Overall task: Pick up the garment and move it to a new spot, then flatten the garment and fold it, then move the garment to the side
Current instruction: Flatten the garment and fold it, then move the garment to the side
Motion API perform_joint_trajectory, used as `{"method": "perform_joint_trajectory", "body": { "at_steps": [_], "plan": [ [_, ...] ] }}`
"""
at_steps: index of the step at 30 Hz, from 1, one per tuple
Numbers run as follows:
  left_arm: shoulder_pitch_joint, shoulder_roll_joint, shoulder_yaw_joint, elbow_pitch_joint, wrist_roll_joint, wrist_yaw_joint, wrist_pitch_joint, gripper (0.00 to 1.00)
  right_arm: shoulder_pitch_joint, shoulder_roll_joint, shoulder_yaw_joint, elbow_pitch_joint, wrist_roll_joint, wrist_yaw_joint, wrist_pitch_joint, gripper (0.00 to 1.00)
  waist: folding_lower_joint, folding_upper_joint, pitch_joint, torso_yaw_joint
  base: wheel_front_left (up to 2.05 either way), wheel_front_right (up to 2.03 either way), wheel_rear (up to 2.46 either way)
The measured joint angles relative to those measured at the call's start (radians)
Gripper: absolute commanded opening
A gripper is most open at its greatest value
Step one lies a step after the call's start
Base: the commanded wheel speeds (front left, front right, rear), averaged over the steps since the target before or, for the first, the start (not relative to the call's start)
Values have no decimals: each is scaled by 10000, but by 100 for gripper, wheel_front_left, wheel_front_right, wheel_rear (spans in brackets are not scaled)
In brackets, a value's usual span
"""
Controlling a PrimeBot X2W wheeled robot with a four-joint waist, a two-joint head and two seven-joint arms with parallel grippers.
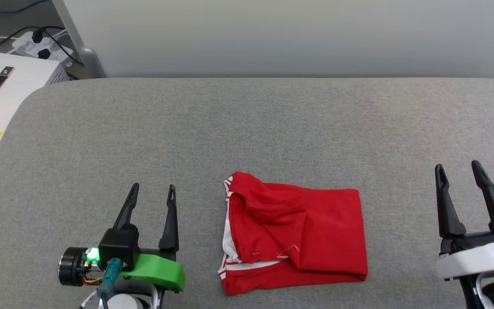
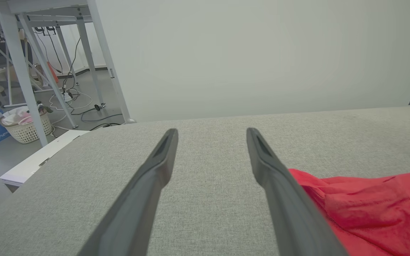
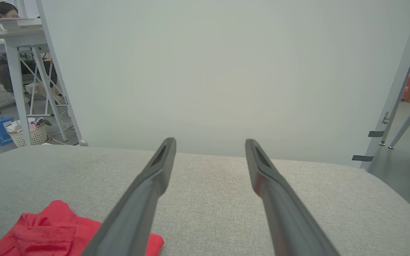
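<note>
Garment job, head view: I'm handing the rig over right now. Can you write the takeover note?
Left gripper: open, empty, just left of the garment, not touching it.
Right gripper: open, empty, further off on its right.
Garment: a rough, wrinkled folded rectangle near the front edge of the grey table, between the grippers.
Done: it looks loosely folded.
Left: probably tidying the fold, then moving it to the side.
</note>
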Motion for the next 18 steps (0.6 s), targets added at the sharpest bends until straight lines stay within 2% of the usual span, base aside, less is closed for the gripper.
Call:
{"method": "perform_joint_trajectory", "body": {
  "at_steps": [7,18],
  "plan": [
    [410,17,25,-167,0,-46,0,100,1012,372,4,-474,-644,0,0,100,0,0,-125,62,0,0,0],
    [547,19,15,-194,0,-119,0,100,1403,598,-73,-245,-642,0,0,100,0,0,-162,171,0,0,0]
  ]
}}
